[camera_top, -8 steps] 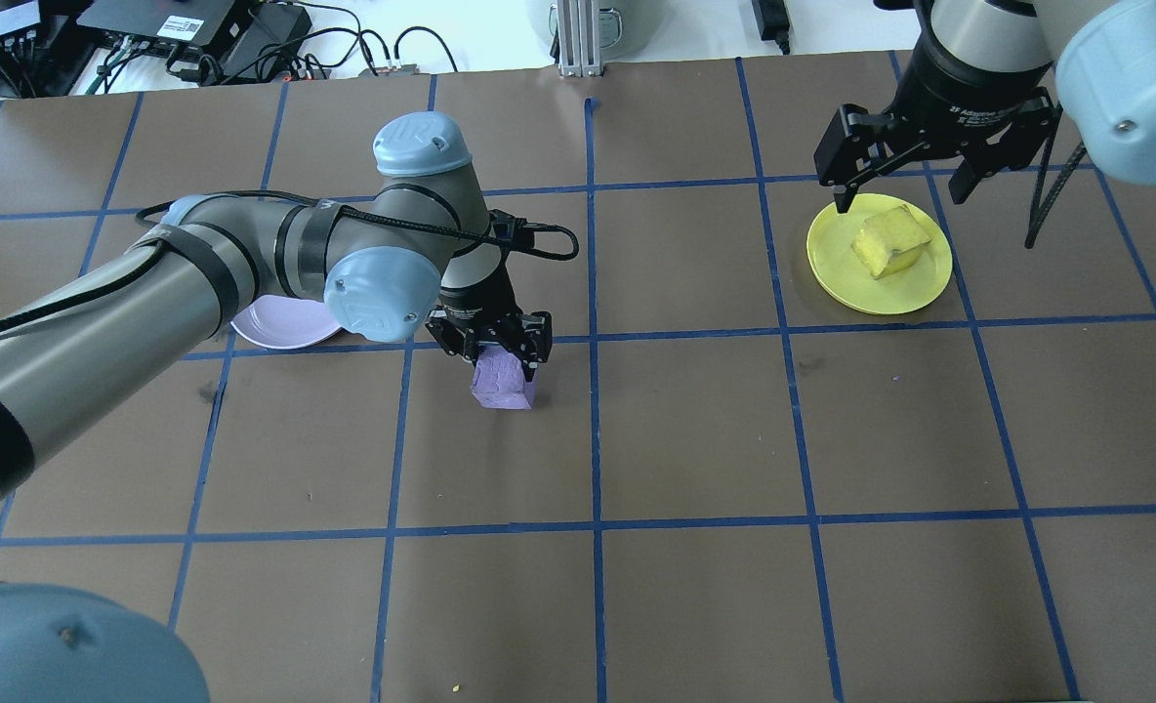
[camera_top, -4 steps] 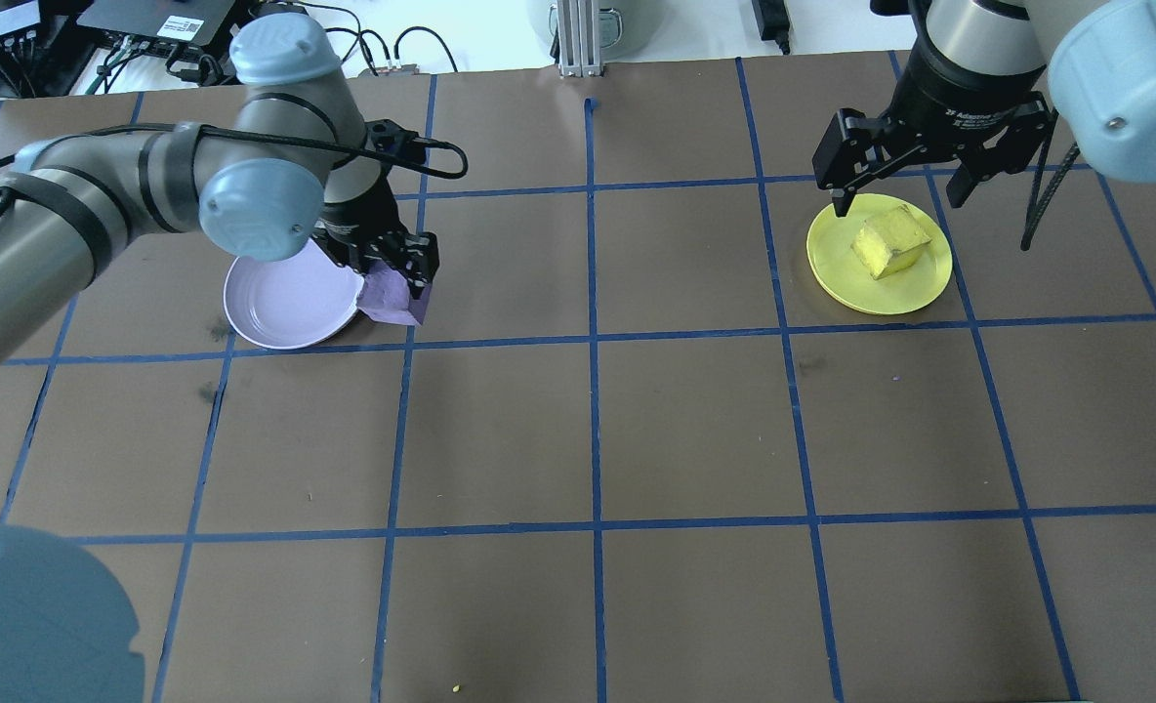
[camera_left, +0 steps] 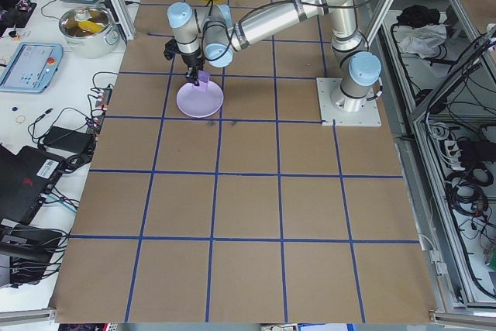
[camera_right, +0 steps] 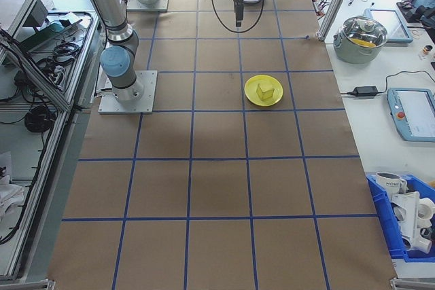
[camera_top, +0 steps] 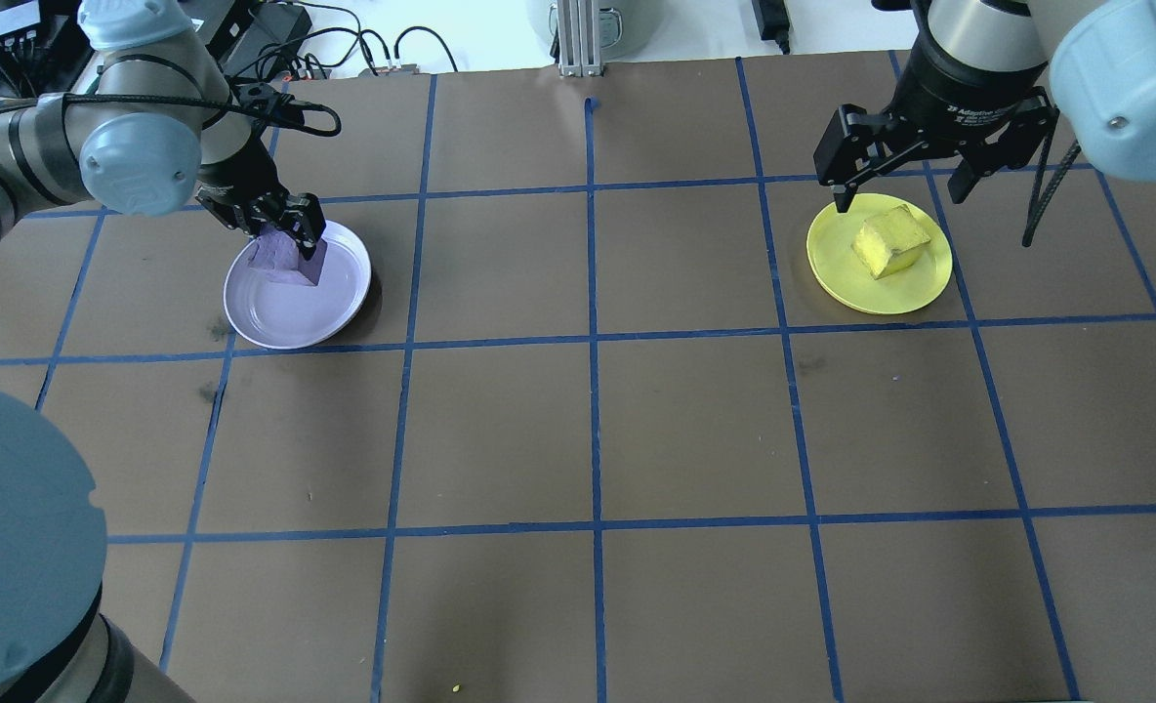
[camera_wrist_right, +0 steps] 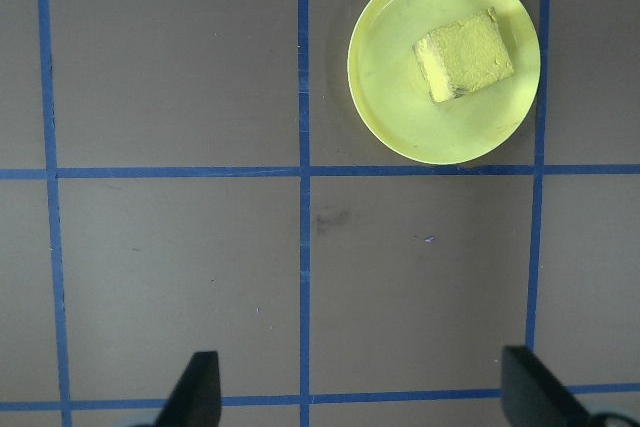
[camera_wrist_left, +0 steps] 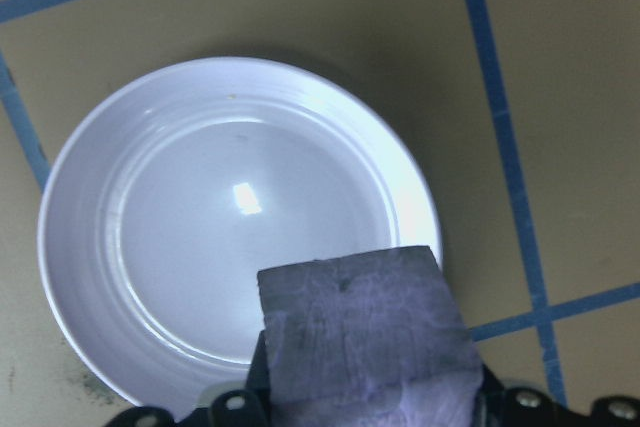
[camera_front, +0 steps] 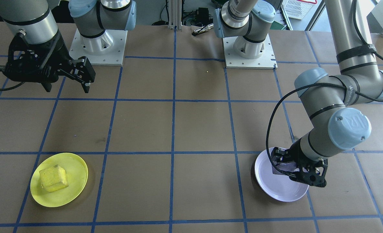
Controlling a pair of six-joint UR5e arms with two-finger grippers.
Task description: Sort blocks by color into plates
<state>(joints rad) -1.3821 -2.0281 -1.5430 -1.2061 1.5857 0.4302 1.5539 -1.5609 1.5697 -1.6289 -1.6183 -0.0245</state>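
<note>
My left gripper (camera_top: 282, 237) is shut on the purple block (camera_top: 291, 260) and holds it just over the lavender plate (camera_top: 290, 317). The left wrist view shows the purple block (camera_wrist_left: 365, 347) between the jaws, above the lavender plate (camera_wrist_left: 200, 227). The front view shows the same grip: left gripper (camera_front: 296, 170), purple block (camera_front: 283, 167), lavender plate (camera_front: 280, 187). The yellow block (camera_top: 890, 242) lies on the yellow plate (camera_top: 837, 264). My right gripper (camera_top: 900, 200) hangs open well above the plate, nothing between its fingers. Its wrist view shows the yellow block (camera_wrist_right: 464, 55) on the yellow plate (camera_wrist_right: 390, 77).
Brown paper with a blue tape grid (camera_top: 593, 332) covers the table. The two arm bases (camera_front: 97, 45) stand at the robot's edge. Cables and electronics (camera_top: 187, 29) lie beyond the far edge. A pot (camera_right: 367, 35) and tablets sit on a side bench.
My left arm carried the purple block from the table's middle-left square leftward and away, over to the lavender plate. The right gripper and yellow block stayed put.
</note>
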